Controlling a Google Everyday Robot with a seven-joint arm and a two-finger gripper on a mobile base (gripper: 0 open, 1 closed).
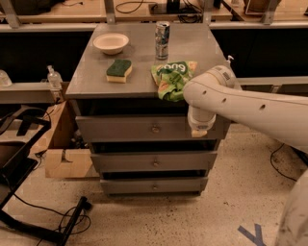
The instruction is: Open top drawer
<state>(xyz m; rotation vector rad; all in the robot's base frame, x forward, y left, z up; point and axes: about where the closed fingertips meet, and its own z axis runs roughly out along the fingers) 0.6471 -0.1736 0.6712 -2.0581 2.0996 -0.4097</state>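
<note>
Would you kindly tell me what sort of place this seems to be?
Probably a robotics lab or workshop: cabled workbenches behind the grey drawer cabinet, blue tape on the speckled floor, and the gripper hanging before the top drawer.

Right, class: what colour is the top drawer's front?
The top drawer is grey, camera view; the gripper hangs at its right end.

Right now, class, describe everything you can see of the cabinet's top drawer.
The top drawer is the widest of three: a flat grey front, wooden-looking, with a small round metallic knob at its centre. It appears shut, just under the tabletop. The gripper hangs in front of its right end, right of the knob; whether it touches the panel is unclear.
</note>
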